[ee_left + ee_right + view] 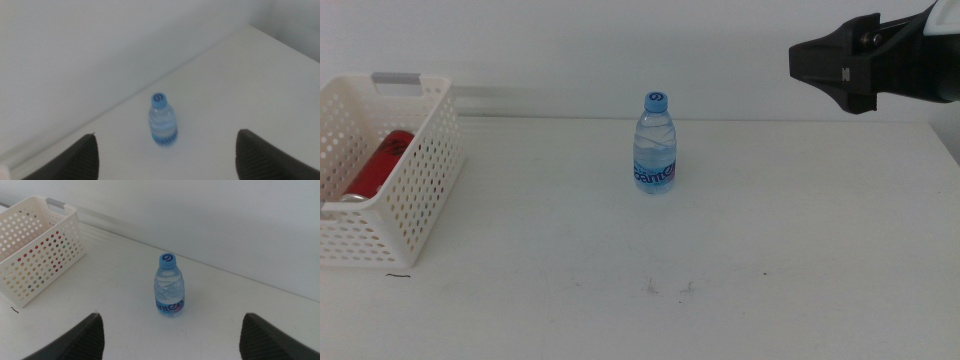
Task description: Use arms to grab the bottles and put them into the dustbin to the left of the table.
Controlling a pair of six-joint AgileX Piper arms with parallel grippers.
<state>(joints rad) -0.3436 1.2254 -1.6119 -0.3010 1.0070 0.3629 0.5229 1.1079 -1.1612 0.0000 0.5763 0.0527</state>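
The water bottle (pixel 656 146) at frame centre is clear, glossy plastic with a smooth blue cap and a printed blue label. The dustbin (pixel 424 190) at left looks like white moulded plastic, perforated, holding a shiny red cola can (pixel 377 165). The worktop (pixel 800 240) is matt white, lightly scuffed.

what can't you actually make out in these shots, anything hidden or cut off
- Dustbin contents, middle view: the near wall hides part of the red can; nothing else inside is visible.
- Right hand, middle view: the frame edge crops the arm behind it.
- Left hand: absent from the middle view; only its tips show in its wrist view.
- Water bottle label, left wrist view: blurred, unreadable.
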